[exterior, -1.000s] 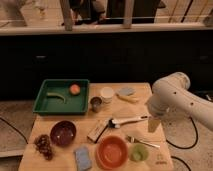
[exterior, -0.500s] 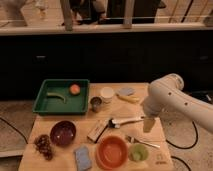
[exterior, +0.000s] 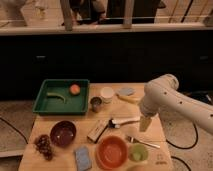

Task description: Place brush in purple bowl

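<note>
The brush (exterior: 125, 121) lies on the wooden table (exterior: 120, 107) near its middle, white handle pointing right, dark head at its left end. The purple bowl (exterior: 63, 133) sits at the front left of the table, apart from the brush. My gripper (exterior: 145, 123) hangs from the white arm (exterior: 167, 100) at the right, just past the right end of the brush handle and well above the table. It holds nothing that I can see.
A green tray (exterior: 61, 97) with an orange fruit (exterior: 75, 89) stands at the back left. A tan-and-dark block (exterior: 98, 131), orange bowl (exterior: 111, 152), green cup (exterior: 138, 152), fork (exterior: 142, 142), blue sponge (exterior: 82, 157), grapes (exterior: 44, 146), metal cup (exterior: 96, 103) and white cup (exterior: 107, 94) crowd the table.
My arm has swung left and the gripper has come down toward the right end of the brush handle. The objects on the table have not moved.
</note>
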You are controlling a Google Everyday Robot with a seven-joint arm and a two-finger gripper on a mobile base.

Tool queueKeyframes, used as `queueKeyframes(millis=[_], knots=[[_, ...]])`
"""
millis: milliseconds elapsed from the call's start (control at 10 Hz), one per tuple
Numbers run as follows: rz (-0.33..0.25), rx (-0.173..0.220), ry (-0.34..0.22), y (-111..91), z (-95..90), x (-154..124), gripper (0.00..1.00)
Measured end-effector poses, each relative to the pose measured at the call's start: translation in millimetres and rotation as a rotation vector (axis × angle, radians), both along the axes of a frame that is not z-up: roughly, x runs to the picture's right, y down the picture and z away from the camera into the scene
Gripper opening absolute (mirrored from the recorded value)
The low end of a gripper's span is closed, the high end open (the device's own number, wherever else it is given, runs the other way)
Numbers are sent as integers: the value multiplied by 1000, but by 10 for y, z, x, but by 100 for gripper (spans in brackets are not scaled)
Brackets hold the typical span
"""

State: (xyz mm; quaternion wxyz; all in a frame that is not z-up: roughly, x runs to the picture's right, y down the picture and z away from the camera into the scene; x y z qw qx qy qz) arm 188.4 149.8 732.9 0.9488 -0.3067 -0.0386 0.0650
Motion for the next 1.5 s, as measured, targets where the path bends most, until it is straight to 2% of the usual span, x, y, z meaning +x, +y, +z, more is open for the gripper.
queueKeyframes(millis=[1500], knots=[[100,-16,14,3,493,-130,80]])
